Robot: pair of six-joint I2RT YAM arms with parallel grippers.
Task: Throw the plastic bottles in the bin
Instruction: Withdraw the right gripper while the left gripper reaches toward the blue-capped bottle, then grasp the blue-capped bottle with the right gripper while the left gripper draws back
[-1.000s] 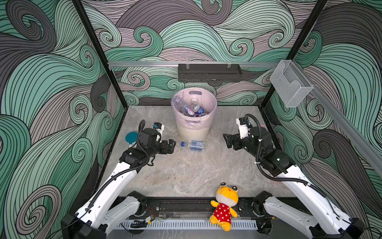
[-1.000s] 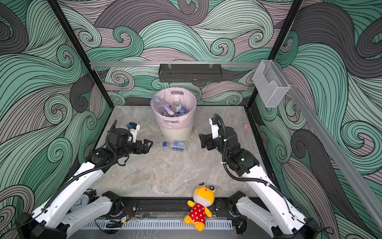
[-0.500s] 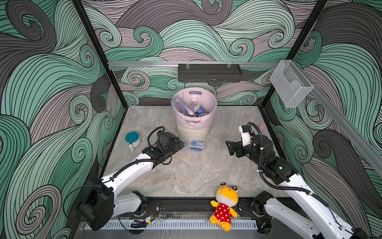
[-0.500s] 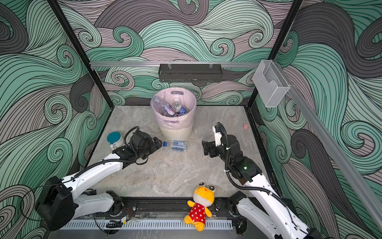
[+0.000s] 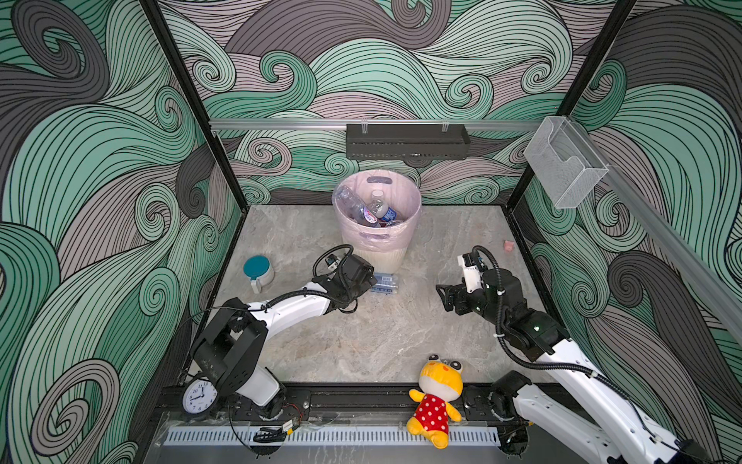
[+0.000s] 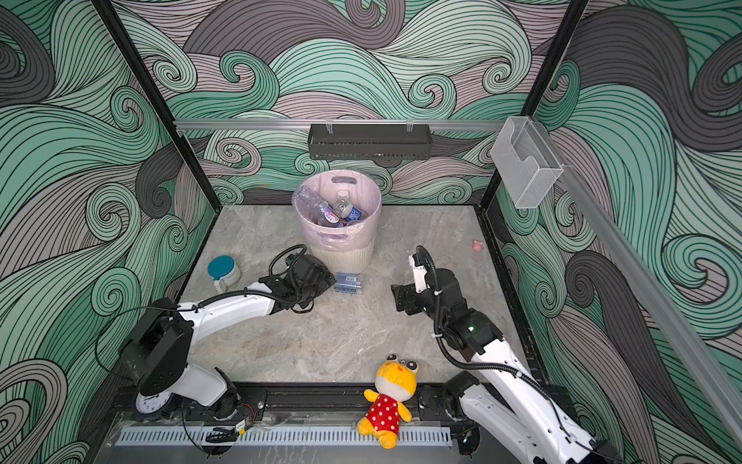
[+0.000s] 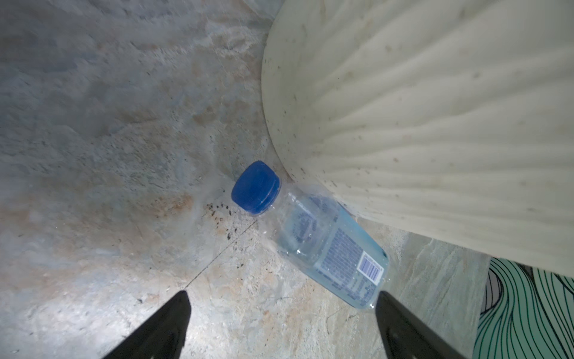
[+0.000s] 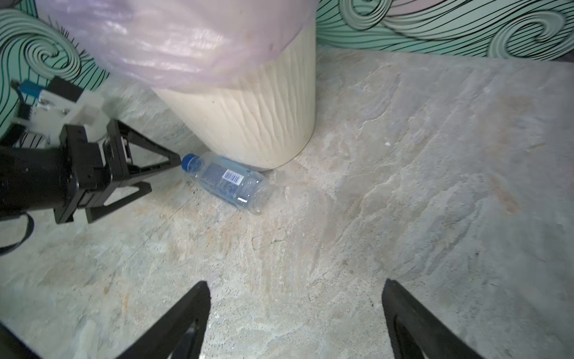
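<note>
Bottle (image 8: pixel 228 183) lies on its side on the table (image 5: pixel 381 341) against the foot of the bin (image 8: pixel 248 124). Its cap points at the left gripper (image 8: pixel 165 174), which is spread and empty just beside it. The right gripper (image 5: pixel 441 298), likewise spread, hangs well apart from the bin, so the left is nearer.

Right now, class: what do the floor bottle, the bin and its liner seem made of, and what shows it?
Bottle: probably clear glossy plastic; see-through, with bright highlights.
Bin: likely matte cream plastic; moulded ribs, dull surface.
Liner: thin pink plastic film; translucent, wrinkled, shiny.
</note>
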